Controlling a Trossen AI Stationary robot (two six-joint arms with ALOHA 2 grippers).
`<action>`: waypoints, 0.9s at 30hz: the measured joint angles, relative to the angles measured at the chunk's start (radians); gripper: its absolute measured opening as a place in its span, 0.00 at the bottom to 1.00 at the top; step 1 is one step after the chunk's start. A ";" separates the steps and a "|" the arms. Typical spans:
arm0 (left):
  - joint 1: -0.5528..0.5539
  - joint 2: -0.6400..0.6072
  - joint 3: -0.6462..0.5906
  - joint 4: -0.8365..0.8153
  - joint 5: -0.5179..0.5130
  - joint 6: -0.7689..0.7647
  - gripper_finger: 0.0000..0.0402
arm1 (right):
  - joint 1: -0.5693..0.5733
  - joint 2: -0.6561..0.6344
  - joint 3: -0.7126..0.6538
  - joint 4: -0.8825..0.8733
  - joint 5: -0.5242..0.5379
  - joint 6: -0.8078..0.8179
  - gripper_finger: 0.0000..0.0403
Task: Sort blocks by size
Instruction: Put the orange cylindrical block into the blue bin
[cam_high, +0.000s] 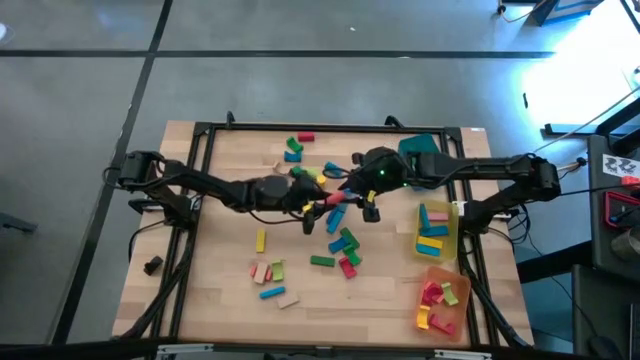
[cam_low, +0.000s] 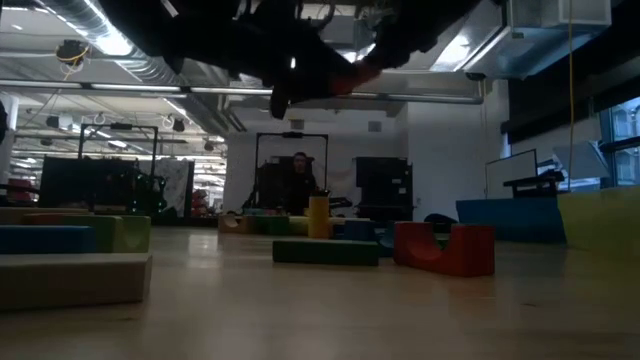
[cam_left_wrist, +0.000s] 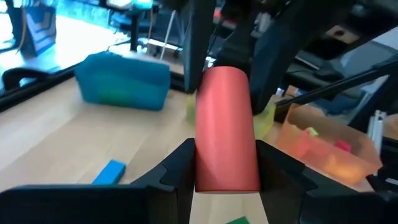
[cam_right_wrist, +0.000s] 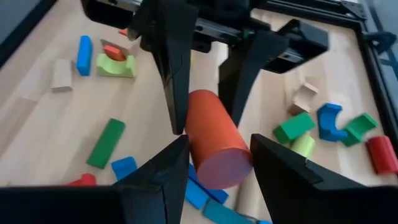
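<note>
I've got a red cylinder (cam_left_wrist: 227, 127) pinched at both ends mid-air over the table's middle: my left gripper (cam_left_wrist: 224, 168) clamps one end, my right gripper (cam_right_wrist: 214, 163) the other. Looks like a handover, left to right, w/ the trays sitting on the right side.

To do it well: only one claw should let go, and not until the other's bite is sure. In the right wrist view the fingers sit on either side of the cylinder's round end, but I can't tell if both pads are pressing or just flanking it, so I'd squeeze a touch more w/ the right before spreading the left. A round piece rolls; keep the pads across its width, not along a curve edge. Then open the left fully and back it straight off along the cylinder's axis, no twist.

After that the right carries it toward the teal tray (cam_high: 425, 147), yellow tray (cam_high: 448, 243) or orange tray (cam_high: 452, 318); which fits by size I'd judge vs. what's already in them. Loose blocks (cam_high: 340, 245) lie below, so stay high while crossing.
</note>
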 joint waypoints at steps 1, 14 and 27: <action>-0.006 0.000 0.000 0.012 0.000 0.011 0.32 | 0.004 0.000 0.000 0.000 -0.002 0.000 0.43; -0.027 0.000 0.000 0.039 0.000 0.067 0.33 | 0.010 0.000 0.000 -0.001 -0.051 0.006 0.42; -0.028 0.000 0.000 0.036 0.003 0.113 0.33 | 0.010 0.000 0.000 0.001 -0.104 0.005 0.33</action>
